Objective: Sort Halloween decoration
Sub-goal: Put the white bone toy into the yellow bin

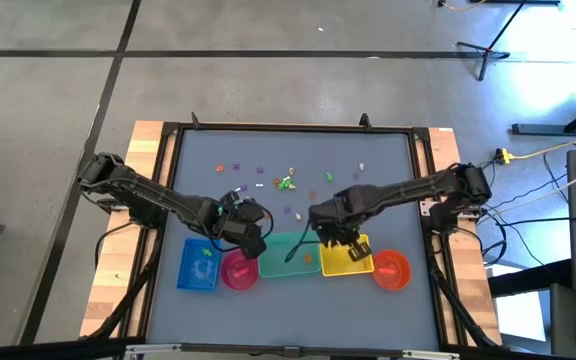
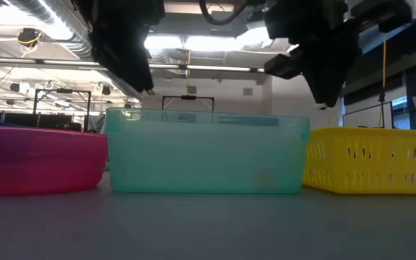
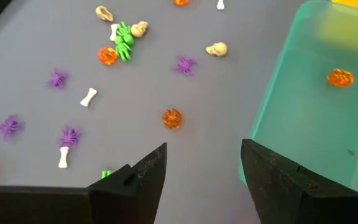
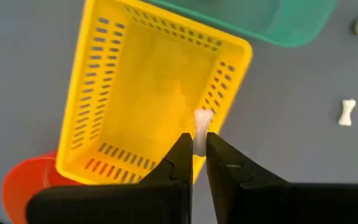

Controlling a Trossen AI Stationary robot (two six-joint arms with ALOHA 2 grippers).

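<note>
While right tool (image 4: pixel 196 152) pinches bone (image 4: pixel 201 124) over yellow basket (image 4: pixel 104 81) rim, left tool (image 3: pixel 201 168) spread.

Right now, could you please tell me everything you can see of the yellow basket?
The yellow basket is a rectangular tub of what looks like plastic, its walls pierced with rows of slots and its floor solid. It sits upright on the table in the row of containers, between the teal bin and the orange bowl. It looks empty. The right end effector hangs above its rim, pinching a small white bone.
</note>
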